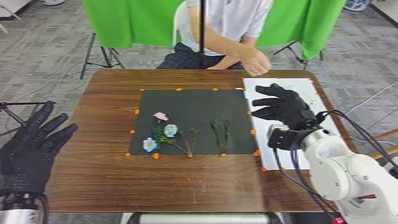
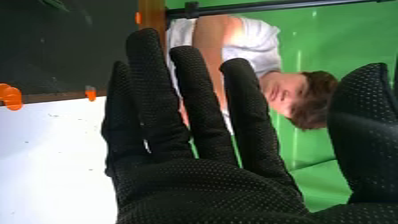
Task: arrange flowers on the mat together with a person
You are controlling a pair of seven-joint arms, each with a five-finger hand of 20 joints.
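Note:
My right hand (image 1: pixel 282 105) is over the white sheet (image 1: pixel 298 90) beside the dark mat (image 1: pixel 182 100); in the right wrist view the right hand (image 2: pixel 204 185) has straight fingers and holds nothing. My left hand (image 1: pixel 31 150) is at the left, off the table, its fingers straight. On the mat lie a pink flower (image 1: pixel 161 116), a pale blue flower (image 1: pixel 171 130) and a blue flower (image 1: pixel 149 144) at its lower left, with green stems (image 1: pixel 185 145) beside them. More green stems (image 1: pixel 220 134) lie right of these. A person's hand (image 1: pixel 256 62) is above the table's far edge, near the white sheet.
Orange pieces (image 1: pixel 155 156) stand along the mat's edges on the brown table (image 1: pixel 98 175). A dark vertical pole (image 1: pixel 202 35) rises at the far side, before the seated person. Cables run along my right arm.

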